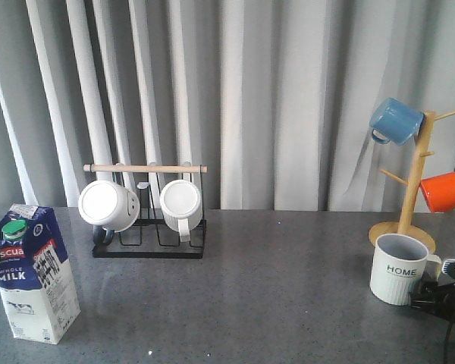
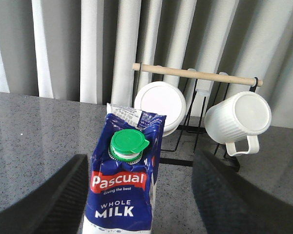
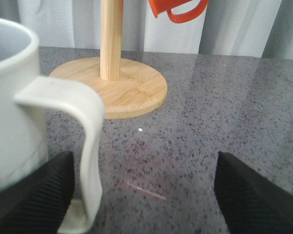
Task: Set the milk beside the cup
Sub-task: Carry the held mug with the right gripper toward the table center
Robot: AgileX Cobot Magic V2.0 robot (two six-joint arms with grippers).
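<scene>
The milk (image 1: 34, 277), a blue-and-white carton with a green cap, stands upright at the front left of the table. In the left wrist view the milk (image 2: 122, 185) stands between the spread fingers of my open left gripper (image 2: 141, 195), close to one finger (image 2: 49, 200). The cup (image 1: 398, 269), a ribbed cream mug marked HOME, stands at the front right. My right gripper (image 1: 440, 292) sits just beside it, open. In the right wrist view the cup (image 3: 10, 112) fills one side, and its handle (image 3: 83, 146) lies between the fingers of the right gripper (image 3: 144, 195), near one finger (image 3: 39, 200).
A black wire rack (image 1: 148, 243) with a wooden bar holds two white mugs at the back left. A wooden mug tree (image 1: 409, 205) behind the cup carries a blue mug (image 1: 394, 121) and an orange mug (image 1: 444, 191). A grey curtain hangs behind the table.
</scene>
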